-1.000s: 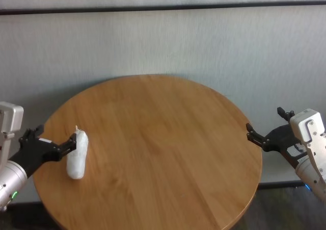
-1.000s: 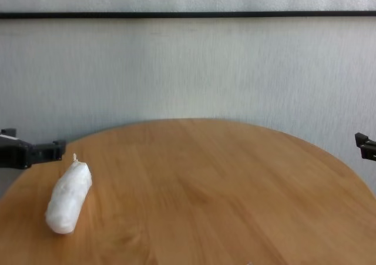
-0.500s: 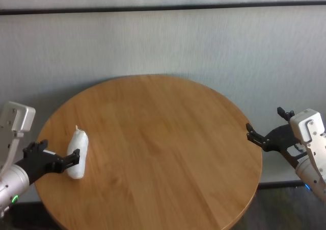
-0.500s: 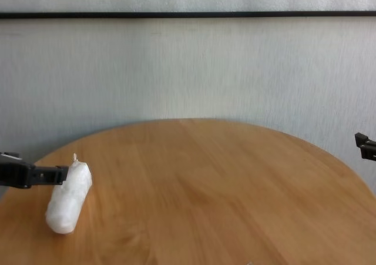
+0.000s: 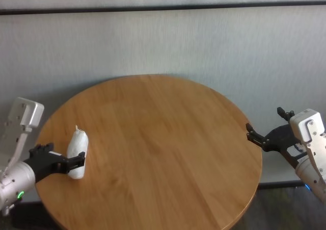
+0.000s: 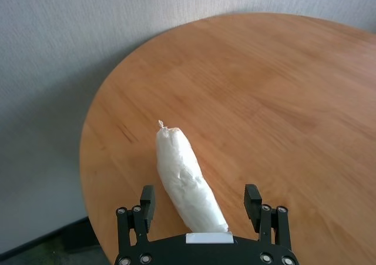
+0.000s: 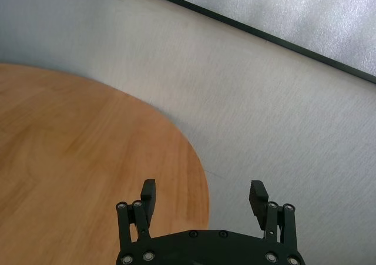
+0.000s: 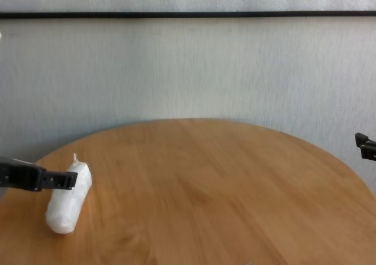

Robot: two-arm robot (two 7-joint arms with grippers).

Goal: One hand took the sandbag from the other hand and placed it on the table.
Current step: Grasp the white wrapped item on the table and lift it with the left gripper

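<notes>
**Sandbag lying on the table, pickup and handover not yet done**

The sandbag [image 5: 77, 152] is lying flat on the table [image 5: 163, 138], near its left rim, with the twisted tip pointing toward the far wall. The left pincer [image 5: 71, 161], on the green-ringed wrist, is reaching in low at the bag's near end with its fingers spread wide; in the left wrist view the bag [image 6: 187, 181] is sitting between the two open fingers, but nothing is pinching it. The right pincer [image 5: 257, 136], on the blue-ringed wrist, is hanging just off the table's right edge, fingers spread and holding nothing.

Judging by this, the task is looking barely begun: the grasp, the lift, the pass between arms and the final placing all appear to be left.

The bag is resting close to the rim, so a nudge outward could be risking a drop. The wide middle of the table is offering plenty of room for the two arms to meet.
</notes>
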